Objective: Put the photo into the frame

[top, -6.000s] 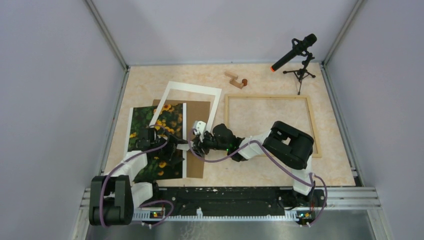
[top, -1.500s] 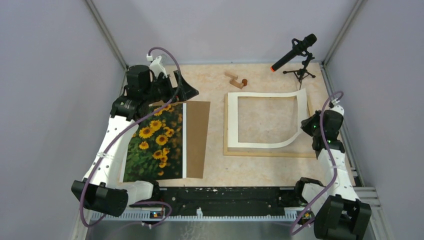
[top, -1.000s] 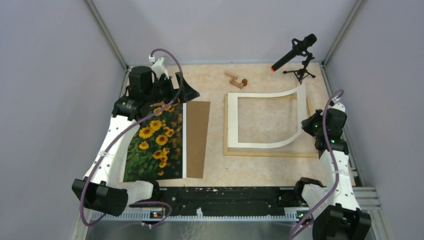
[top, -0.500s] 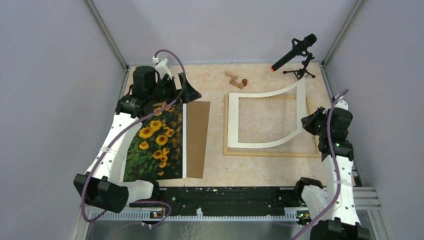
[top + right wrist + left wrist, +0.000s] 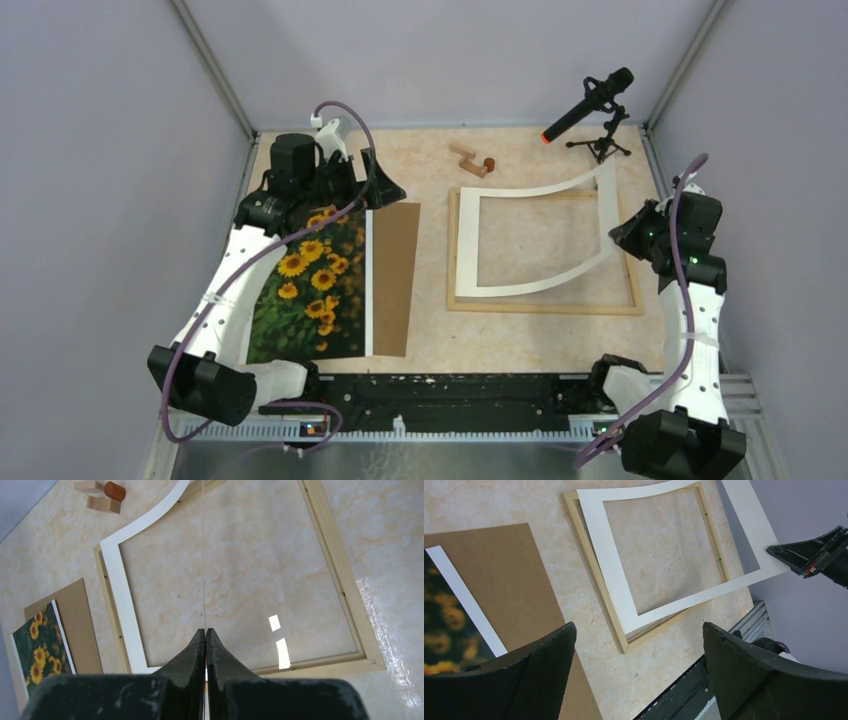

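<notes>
Left of the frame (image 5: 560,309), the photo (image 5: 305,285) lies lengthwise on the brown backing board (image 5: 395,270), with the wide-open, empty left fingers (image 5: 378,185) high up just past its far right corner. Over the frame, the right fingers (image 5: 205,635) pinch the white mat (image 5: 465,250) by its right edge, so I judge the left arm far nearer the photo.

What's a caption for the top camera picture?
Right claw holds one edge of the white rectangular mat up off the light-wood frame.

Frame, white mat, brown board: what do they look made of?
The frame: pale wood, seemingly unfinished, matte narrow rails. The white mat: thin card or heavy paper, matte; its right side curls up off the frame without creasing. The brown board: likely hardboard or kraft card, lying flat, uniformly dull.
</notes>
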